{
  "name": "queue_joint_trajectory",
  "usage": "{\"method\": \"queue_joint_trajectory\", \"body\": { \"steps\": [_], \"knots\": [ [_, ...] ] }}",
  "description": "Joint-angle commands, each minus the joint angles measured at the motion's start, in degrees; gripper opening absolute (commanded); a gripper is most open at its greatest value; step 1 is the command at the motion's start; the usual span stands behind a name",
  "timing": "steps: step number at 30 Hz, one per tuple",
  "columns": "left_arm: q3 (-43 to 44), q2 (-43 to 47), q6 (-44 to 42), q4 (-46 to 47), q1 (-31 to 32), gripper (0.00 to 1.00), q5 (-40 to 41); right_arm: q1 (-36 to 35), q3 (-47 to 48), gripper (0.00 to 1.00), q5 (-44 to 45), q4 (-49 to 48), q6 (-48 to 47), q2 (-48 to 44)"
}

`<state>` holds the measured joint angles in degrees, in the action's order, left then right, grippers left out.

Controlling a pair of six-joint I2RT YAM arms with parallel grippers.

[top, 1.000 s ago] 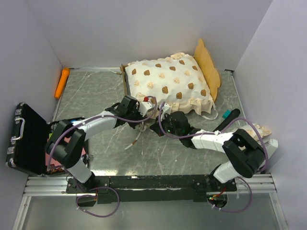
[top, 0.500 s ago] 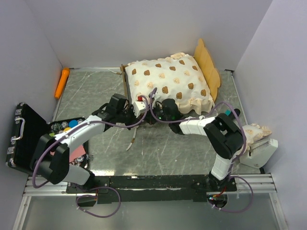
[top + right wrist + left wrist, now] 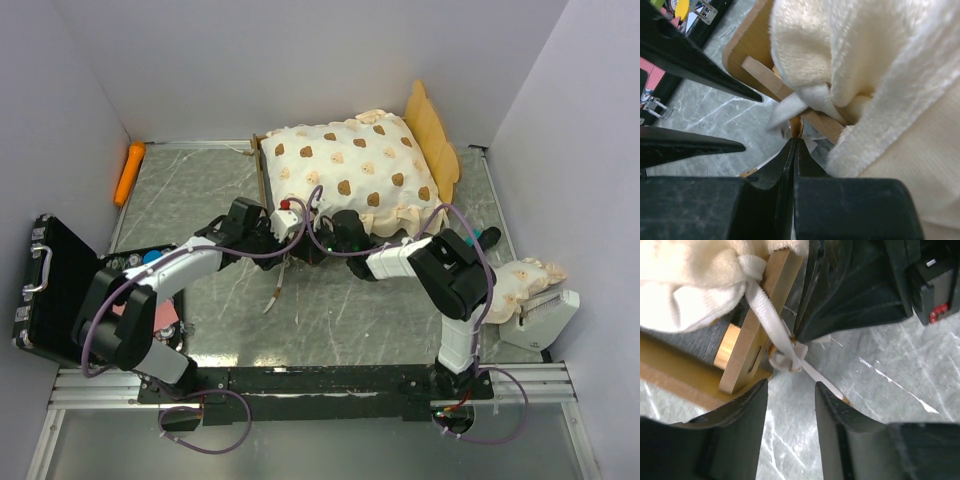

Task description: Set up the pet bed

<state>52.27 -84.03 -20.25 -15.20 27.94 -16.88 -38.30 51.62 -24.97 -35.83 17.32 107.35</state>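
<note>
Just beyond our released left jaws sits the pet bed (image 3: 752, 335), its tie knot (image 3: 786, 358) beside our clenched right jaws

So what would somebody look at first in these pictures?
Probably the fluffy pet bed with brown prints and a wavy wooden headboard, at the far side of the table. Next, the left arm and right arm meeting at its near left corner, left fingers open by a white ribbon, right fingers pinched shut. A black case with a handle sits at the table's left edge.
</note>
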Motion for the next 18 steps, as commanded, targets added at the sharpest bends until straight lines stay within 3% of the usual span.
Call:
{"method": "queue_joint_trajectory", "body": {
  "steps": [1,5,7,10,12,15,18],
  "knots": [
    [-0.5,-3.4,0.0,4.3,0.3,0.49,0.6,0.3,2.6,0.00,-2.5,-5.5,1.7,1.7],
    [0.1,-4.5,-0.1,5.0,0.3,0.37,2.5,0.4,2.7,0.00,-3.2,-6.4,0.8,2.0],
    [0.9,-2.7,-1.3,1.6,0.2,0.41,-1.1,0.4,3.6,0.00,-4.3,-6.3,-0.4,2.4],
    [3.1,3.5,-9.9,-7.4,-1.4,0.57,-12.3,0.4,3.7,0.00,-7.2,-8.5,-4.0,3.1],
    [3.8,6.9,-10.8,-10.1,-4.4,0.61,-17.2,0.4,3.9,0.00,-8.9,-10.0,-6.4,3.3],
    [6.3,7.7,-10.1,-11.6,-10.4,0.59,-21.3,0.4,6.2,0.00,-10.1,-9.3,-8.9,4.7],
    [6.3,6.0,-8.8,-9.9,-13.6,0.52,-20.4,0.4,7.0,0.00,-13.7,-11.9,-8.8,6.6]
  ]
}}
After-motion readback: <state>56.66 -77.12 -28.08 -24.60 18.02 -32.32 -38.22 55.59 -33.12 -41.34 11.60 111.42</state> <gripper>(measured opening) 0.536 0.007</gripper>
